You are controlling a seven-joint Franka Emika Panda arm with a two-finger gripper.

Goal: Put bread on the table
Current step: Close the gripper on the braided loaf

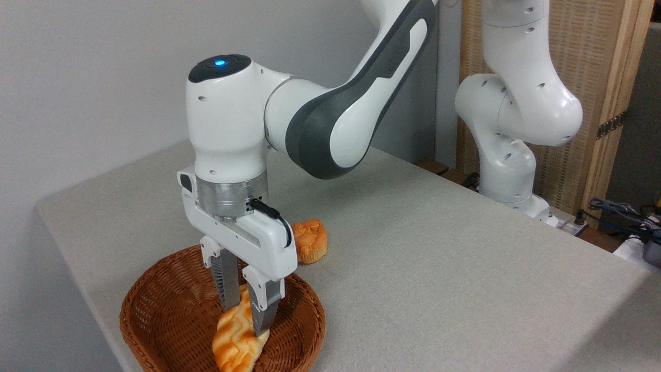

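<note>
A braided loaf of bread [235, 338], pale yellow with toasted orange patches, lies inside a brown woven wicker basket [170, 315] at the near left corner of a grey-beige worktop [439, 258]. The loaf leans against the basket's front inner wall, its lower end close to the rim and running out of view at the bottom edge. The jaws [242, 305] of a white robot arm reach straight down into the basket and straddle the upper end of the loaf, one finger on each side; whether they have a firm hold on the bread, or any grip at all, cannot be told. The bread is not yet on the worktop. Just behind the basket, resting on the worktop, sits a small round orange bun [309, 240], partly hidden by the gripper body. The arm's white and grey links arch up and to the right toward its base [508, 175] at the far edge. Judging from this, a hold here would sit near one end of the loaf, so when lifted the long free end could swing, slip out, or catch the basket rim and drag the light basket along. A careless move toward the back could also knock the bun.
</note>
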